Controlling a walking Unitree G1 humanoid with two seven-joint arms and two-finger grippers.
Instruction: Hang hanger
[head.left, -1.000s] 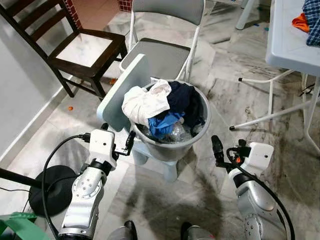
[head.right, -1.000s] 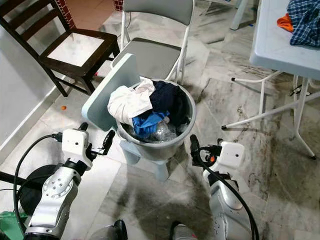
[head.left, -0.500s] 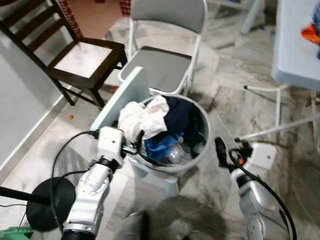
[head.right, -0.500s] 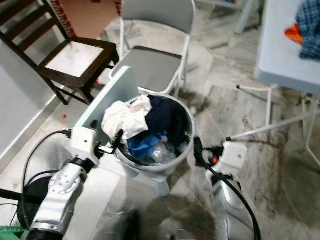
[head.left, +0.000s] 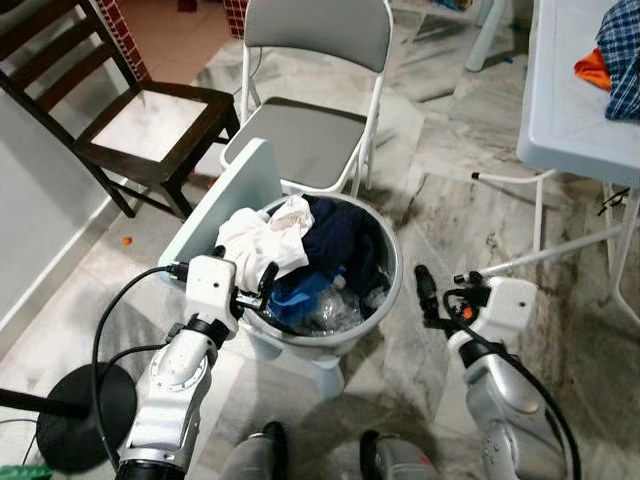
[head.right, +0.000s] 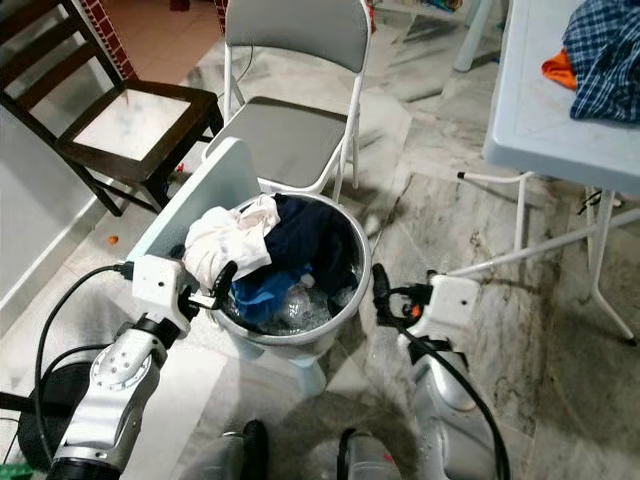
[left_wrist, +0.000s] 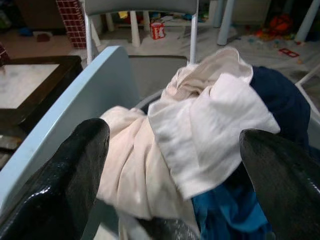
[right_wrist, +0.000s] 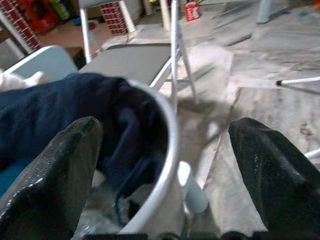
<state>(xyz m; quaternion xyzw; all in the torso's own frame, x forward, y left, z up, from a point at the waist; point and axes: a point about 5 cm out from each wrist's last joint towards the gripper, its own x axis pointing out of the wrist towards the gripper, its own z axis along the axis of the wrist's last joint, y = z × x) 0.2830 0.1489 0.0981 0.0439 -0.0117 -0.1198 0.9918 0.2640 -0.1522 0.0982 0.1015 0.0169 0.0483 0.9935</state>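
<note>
While the bin (head.left: 395, 262) stands full of clothes on a pale chair between the two arms, the left tool (head.left: 266, 284) sits at the bin's near-left rim, fingers spread wide and holding nothing, aimed at the white cloth (left_wrist: 200, 130) on top; the right tool (head.left: 424, 290) hovers just off the bin's right rim, likewise spread and unloaded. No hanger can be made out in any view, so where it lies cannot be told; it may be buried under the laundry, but that is a guess. The step in hand looks like reaching into the bin; to do it well, the left tool should come down over the white cloth rather than pushing at the rim, since the bin looks easy to tip off its perch. The blue backrest of the chair at the bin's left crowds that arm, so a steep approach from above suits better than a sideways sweep; the right tool could steady the rim.
</note>
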